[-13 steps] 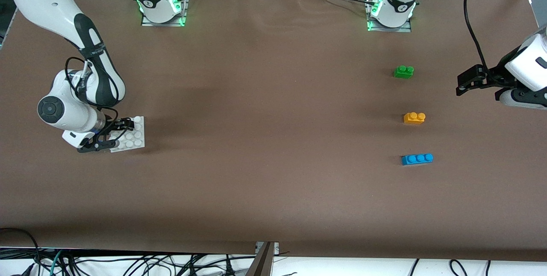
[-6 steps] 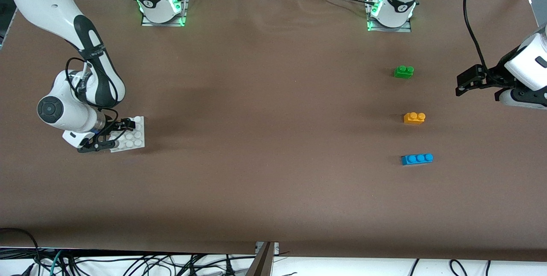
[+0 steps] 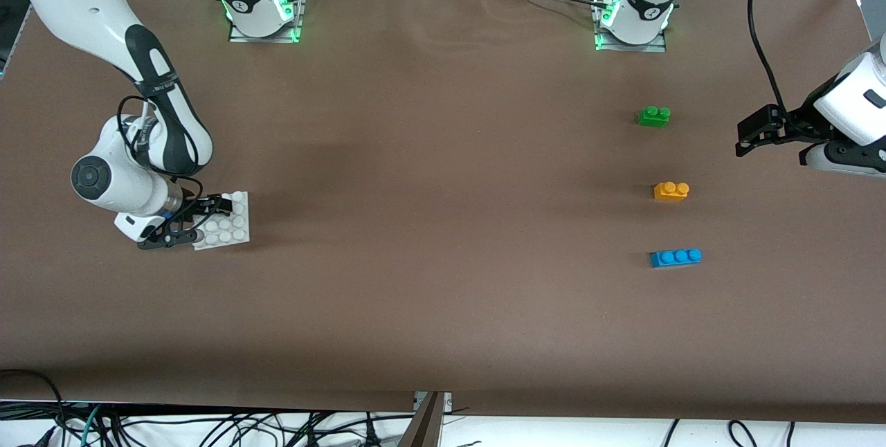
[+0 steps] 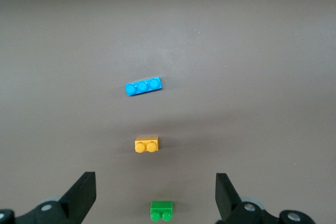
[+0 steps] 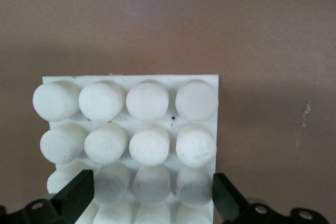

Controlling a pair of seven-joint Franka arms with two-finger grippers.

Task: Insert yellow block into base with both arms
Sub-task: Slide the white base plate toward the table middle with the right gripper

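The right hand (image 3: 185, 225) has its fingers wide open just over the base (image 3: 226, 223), at the right arm's end of the bench (image 3: 429, 225). Well apart from the base, the yellow block (image 3: 671, 191) sits untouched; the left hand (image 3: 744, 139) hovers near it, wide open and empty.

Yellow block (image 3: 671, 191) upright; white base (image 3: 223, 221) flat.

So the whole table (image 3: 443, 225) is covered in a brown cloth. Toward the left arm's end three bricks sit in a loose line, well apart: the green brick (image 3: 653, 116) at 12 o'clock of the yellow block (image 3: 671, 190), the blue brick (image 3: 675, 257) at its 6. The base (image 3: 225, 221) lies flat way off at 9 o'clock, at the right arm's end.
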